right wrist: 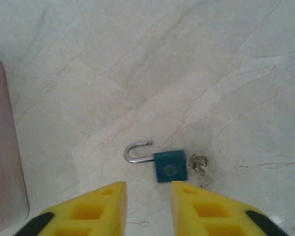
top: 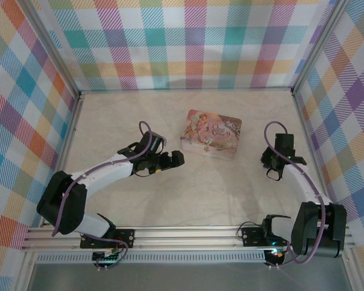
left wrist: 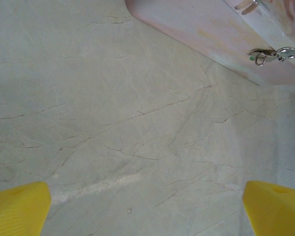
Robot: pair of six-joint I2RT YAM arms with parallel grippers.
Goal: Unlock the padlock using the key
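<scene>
Padlock [right wrist: 169, 166] lies, shackle [right wrist: 126, 153] apparently open, key [right wrist: 200, 167] touching, before right pincer [right wrist: 148, 191].

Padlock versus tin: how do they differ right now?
The padlock is tiny with a blue body; the tin is far larger, pink and illustrated. The padlock's shackle stands open; the tin's lid looks shut. Both lie flat on the table.

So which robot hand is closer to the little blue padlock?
Right. The right gripper is just short of the padlock, pointing at it. The left gripper is farther off, on the other side of the pink tin.
</scene>
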